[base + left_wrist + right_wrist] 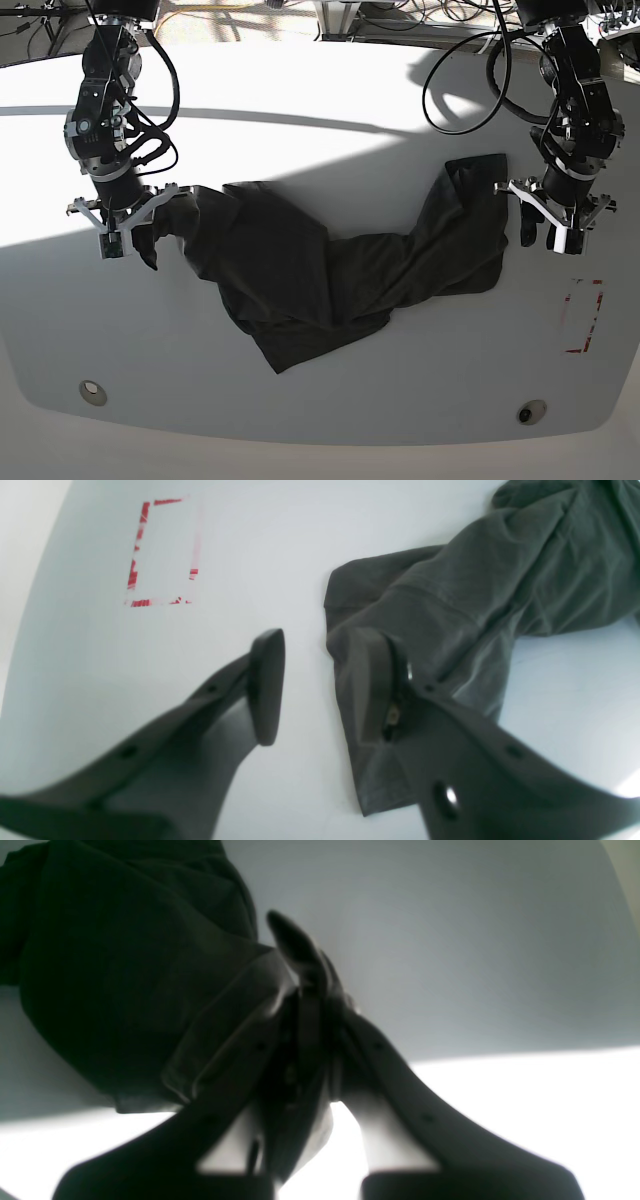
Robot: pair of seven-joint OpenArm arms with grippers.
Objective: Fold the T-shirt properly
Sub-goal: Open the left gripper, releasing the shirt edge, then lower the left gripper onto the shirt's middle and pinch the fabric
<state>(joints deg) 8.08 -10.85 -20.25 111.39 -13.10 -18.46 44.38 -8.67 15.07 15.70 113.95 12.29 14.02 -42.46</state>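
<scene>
Base view shows the right gripper [128, 232] clenched on the wrinkled charcoal cloth T-shirt [330, 270] while the left gripper [545, 228] gapes, so pulling could drag it crooked.

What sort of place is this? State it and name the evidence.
Most likely a robotics lab workstation: a bare white table with a red taped rectangle, two cabled robot arms mounted at its far edge, and a dark T-shirt stretched between them.
</scene>
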